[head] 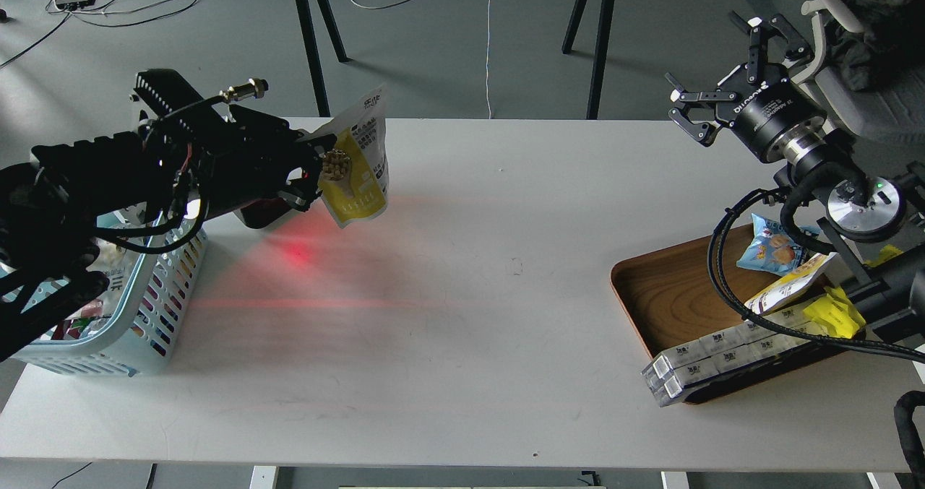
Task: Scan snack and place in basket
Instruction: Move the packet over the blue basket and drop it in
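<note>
Left gripper [318, 167], left of centre in the frame: fingers clamped on the snack [359, 178]; the pouch hung upright above the bench [462, 316], clear of its surface, white printed back uppermost and yellow lower part showing; a red glow [296, 254] lay on the bench just below it, with a faint red line running across the surface further down. Basket [162, 301], lower left of the frame: light blue, slotted sides, standing on the bench under the left arm, holding several packets. Right gripper [723, 84], upper right of the frame: fingers spread apart, empty, raised well above the bench. Wooden tray [665, 294], lower right: held a small blue packet [769, 247], a crinkled yellow wrapper [838, 312] and long white boxes [723, 355] along its near edge.
</note>
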